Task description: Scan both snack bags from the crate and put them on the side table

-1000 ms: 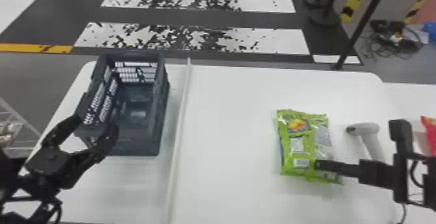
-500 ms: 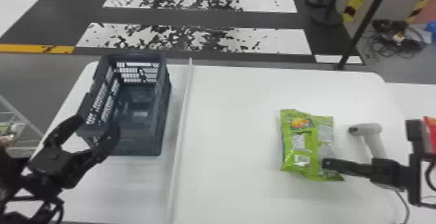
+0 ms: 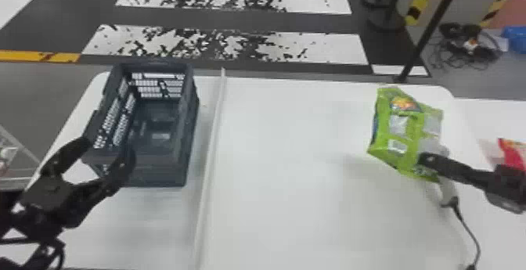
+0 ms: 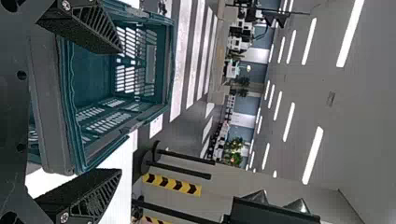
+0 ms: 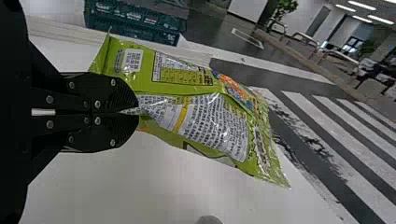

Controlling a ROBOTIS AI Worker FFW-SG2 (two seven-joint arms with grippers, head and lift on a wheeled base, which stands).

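The right gripper (image 3: 426, 159) is closed on the green bag (image 3: 397, 130), pinching it by one edge, its two fingers pressed together there in the right wrist view. The bag is held off the white surface (image 3: 293, 179), toward its right side, its printed panels facing up in the head view and the far end reaching away from the fingers, tilted. Behind the bag, and partly hidden by it, is the pale scanner (image 3: 449, 191), with a dark cable (image 3: 472, 234) running from its handle toward the near edge of the head view. Farther right, a red bag (image 3: 513, 153), cut off by the head view's edge, lies on the white side table (image 3: 483, 110). The dark crate (image 3: 156, 176) stands upright on the left part of the surface, its open top up and pierced slots in its walls. A raised white strip (image 3: 211, 148) runs beside it from the far edge toward the near one, between the crate and the green bag. The left gripper (image 3: 107, 151) is at the crate's near end, fingers spread wide and nothing between them. Beyond the surface, the dark floor (image 3: 274, 22) has white stripes.
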